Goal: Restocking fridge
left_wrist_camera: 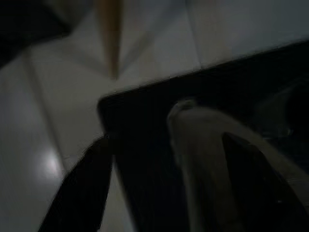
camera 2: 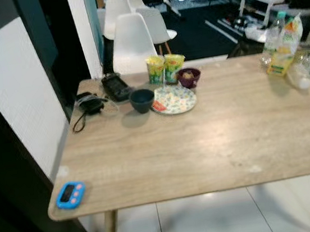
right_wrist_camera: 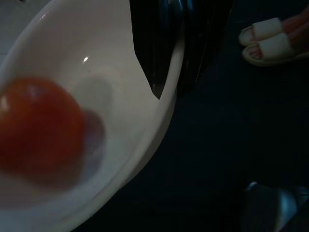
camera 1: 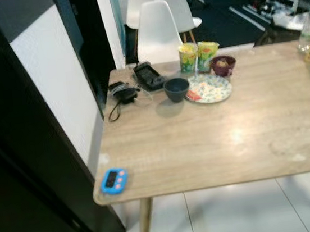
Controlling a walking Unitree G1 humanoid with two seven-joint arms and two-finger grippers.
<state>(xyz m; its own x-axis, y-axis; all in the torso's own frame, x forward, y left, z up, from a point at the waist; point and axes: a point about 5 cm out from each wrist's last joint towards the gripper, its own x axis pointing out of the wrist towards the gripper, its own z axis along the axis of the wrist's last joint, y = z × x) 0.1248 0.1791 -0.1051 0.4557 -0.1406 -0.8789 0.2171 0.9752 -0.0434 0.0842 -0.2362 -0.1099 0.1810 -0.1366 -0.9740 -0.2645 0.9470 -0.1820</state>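
Right gripper [right_wrist_camera: 166, 53] pinched the rim of a white bowl [right_wrist_camera: 111, 58], one black finger inside, a red tomato [right_wrist_camera: 38, 130] loose at 9 o'clock. A person's sandalled foot [right_wrist_camera: 270, 41] stood at 2 o'clock. Left gripper: cannot tell. Risk: tilt the bowl and the tomato rolls out.
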